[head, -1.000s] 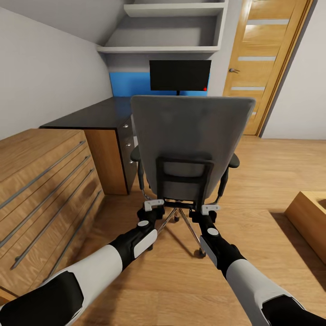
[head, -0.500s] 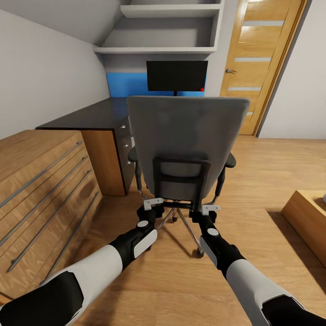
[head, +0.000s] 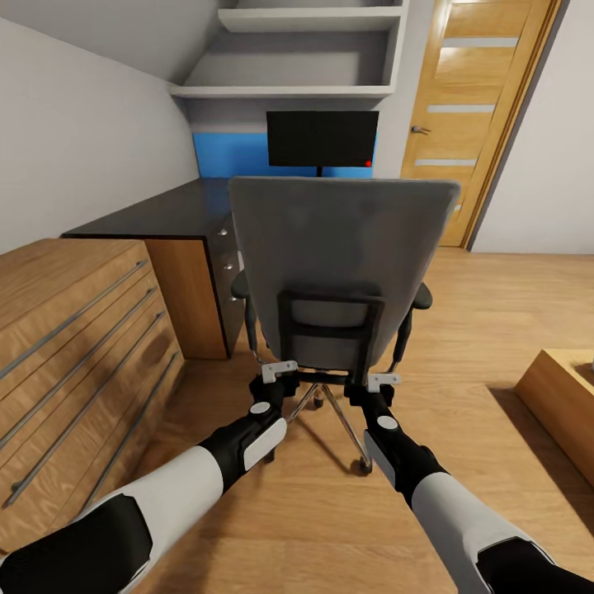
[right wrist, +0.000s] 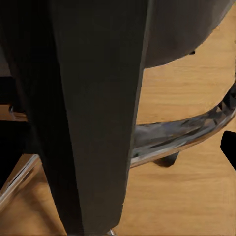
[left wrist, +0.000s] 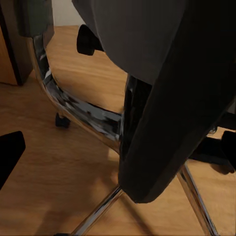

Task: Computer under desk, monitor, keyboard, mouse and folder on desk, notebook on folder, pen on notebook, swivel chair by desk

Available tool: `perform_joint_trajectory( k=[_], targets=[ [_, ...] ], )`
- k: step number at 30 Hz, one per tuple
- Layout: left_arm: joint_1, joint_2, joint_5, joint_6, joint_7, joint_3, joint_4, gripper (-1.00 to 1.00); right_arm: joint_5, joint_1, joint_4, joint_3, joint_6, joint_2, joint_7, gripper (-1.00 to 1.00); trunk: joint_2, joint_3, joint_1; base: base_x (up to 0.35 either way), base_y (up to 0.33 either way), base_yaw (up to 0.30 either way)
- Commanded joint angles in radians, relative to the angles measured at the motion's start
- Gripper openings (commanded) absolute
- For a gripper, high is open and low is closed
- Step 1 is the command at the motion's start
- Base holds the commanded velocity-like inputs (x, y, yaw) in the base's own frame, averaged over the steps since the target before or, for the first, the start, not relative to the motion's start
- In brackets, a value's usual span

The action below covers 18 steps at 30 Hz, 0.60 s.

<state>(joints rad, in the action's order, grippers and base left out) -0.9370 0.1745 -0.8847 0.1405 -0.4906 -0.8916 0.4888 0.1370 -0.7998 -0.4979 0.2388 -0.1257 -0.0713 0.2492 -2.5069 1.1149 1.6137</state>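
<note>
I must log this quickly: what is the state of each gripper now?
Left gripper: at the swivel chair's lower back frame; open or closed cannot be told.
Right gripper: at the same frame; cannot be told.

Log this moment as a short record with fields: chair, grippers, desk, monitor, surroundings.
chair: swivel chair seen from behind, facing the desk
grippers: left gripper and right gripper at the black frame low on the chair back; grip state unclear
desk: desk left of and beyond the chair
monitor: monitor standing on the desk, screen dark
surroundings: wooden chest at left, door at right
</note>
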Motion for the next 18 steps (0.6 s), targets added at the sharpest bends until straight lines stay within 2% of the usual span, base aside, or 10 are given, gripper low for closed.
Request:
perform_joint_trajectory(
  k=[1,18],
  targets=[
    [-0.002,0.0,-0.01,0.009,-0.006,-0.008,-0.002,1.0,0.01,-0.001,0.001,0.008,-0.005,0.001,0.007,1.0,0.0,0.001,0.0,0.257,0.0,-0.001],
    [-0.002,0.0,-0.009,0.01,-0.011,-0.009,-0.001,1.0,0.01,-0.001,-0.001,0.008,-0.005,-0.001,0.008,1.0,0.0,0.001,0.0,0.289,0.0,0.009]
  ],
)
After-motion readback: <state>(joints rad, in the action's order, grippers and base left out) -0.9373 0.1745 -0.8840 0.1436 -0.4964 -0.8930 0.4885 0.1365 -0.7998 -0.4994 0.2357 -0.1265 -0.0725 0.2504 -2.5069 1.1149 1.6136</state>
